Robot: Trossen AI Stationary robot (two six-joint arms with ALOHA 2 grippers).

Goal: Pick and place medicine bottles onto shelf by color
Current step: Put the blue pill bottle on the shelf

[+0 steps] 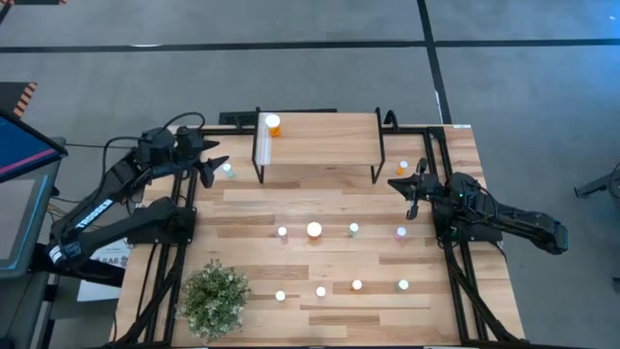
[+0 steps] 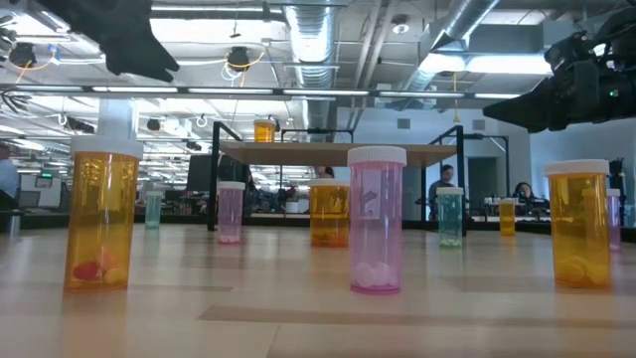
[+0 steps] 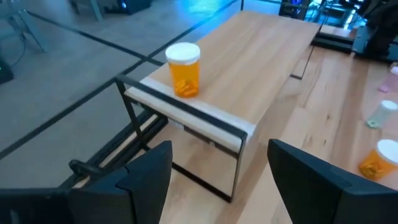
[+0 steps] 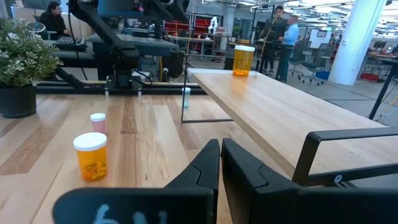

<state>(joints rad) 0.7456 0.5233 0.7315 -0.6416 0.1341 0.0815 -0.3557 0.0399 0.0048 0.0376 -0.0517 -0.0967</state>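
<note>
Ahead of left pincer (image 3: 214,171): I see it spread and empty, an orange bottle (image 3: 184,69) standing beyond it on the shelf (image 3: 261,62) corner.
Right pincer (image 4: 220,163): pressed together, empty, just off my shelf's other end.
Other bottles (image 1: 314,230): scattered on the tabletop (image 1: 320,199), well apart from both pincers.

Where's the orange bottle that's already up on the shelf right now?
In the high view, the orange bottle stands on the shelf top at its left end, by the far edge, close to the left gripper.
</note>
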